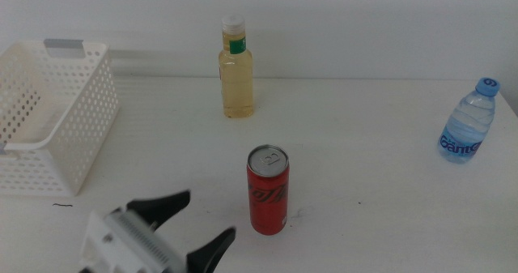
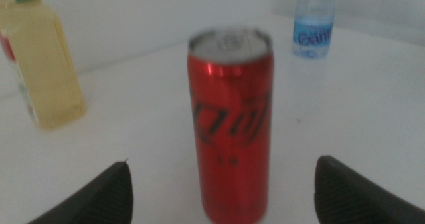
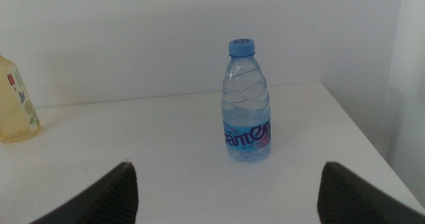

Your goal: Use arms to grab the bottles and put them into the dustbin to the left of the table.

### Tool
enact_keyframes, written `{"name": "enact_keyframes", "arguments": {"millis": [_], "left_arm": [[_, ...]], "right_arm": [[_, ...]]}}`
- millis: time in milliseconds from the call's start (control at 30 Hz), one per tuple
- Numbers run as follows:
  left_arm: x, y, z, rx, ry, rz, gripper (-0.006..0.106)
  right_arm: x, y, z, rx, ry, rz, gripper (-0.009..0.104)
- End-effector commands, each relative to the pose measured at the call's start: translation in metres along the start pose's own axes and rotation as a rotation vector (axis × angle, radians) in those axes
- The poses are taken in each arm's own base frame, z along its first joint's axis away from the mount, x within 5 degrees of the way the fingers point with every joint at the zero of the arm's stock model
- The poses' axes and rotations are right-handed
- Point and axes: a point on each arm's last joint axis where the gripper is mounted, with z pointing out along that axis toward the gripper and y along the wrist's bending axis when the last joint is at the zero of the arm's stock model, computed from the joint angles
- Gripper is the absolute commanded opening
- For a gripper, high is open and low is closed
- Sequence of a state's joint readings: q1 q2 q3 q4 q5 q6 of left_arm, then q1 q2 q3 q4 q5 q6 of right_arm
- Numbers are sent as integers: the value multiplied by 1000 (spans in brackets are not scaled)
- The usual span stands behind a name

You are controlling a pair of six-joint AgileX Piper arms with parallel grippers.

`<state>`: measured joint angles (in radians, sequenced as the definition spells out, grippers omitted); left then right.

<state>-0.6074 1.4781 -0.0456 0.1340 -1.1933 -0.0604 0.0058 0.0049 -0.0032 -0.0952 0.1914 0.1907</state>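
A red soda can [image 1: 268,190] stands upright near the table's front middle. My left gripper [image 1: 209,216] is open just to the can's left, its jaws spread and pointing at it. The left wrist view shows the can [image 2: 230,124] close ahead, centred in the gap of the left gripper [image 2: 221,164] but beyond the jaw tips. A yellow-liquid bottle [image 1: 236,69] stands at the back centre. The blue-capped water bottle [image 1: 468,123] stands at the far right. In the right wrist view the open right gripper [image 3: 226,167] faces that water bottle [image 3: 248,104] from a distance. The right arm is out of the middle view.
The white perforated dustbin [image 1: 48,115] with a grey handle sits at the table's left side, behind the left gripper. The table's right edge [image 3: 372,144] drops off just beyond the water bottle. The yellow bottle [image 2: 43,64] also shows behind the can.
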Motion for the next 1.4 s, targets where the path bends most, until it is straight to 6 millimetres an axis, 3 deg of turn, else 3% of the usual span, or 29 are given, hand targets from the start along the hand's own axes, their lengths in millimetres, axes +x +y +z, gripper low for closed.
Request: {"name": "enact_keyframes", "arguments": {"millis": [0, 200, 900, 1367], "left_arm": [[-6, -1, 11, 12, -6, 13, 94], [-16, -1, 38, 45, 20, 43, 94], [11, 1, 125, 142, -11, -16, 94], [23, 2, 155, 171, 2, -20, 94]], "right_arm": [[0, 0, 0, 3, -13, -7, 89], [0, 0, 0, 3, -13, -7, 89], [0, 0, 0, 3, -13, -7, 89], [0, 0, 0, 3, -13, -7, 89]]}}
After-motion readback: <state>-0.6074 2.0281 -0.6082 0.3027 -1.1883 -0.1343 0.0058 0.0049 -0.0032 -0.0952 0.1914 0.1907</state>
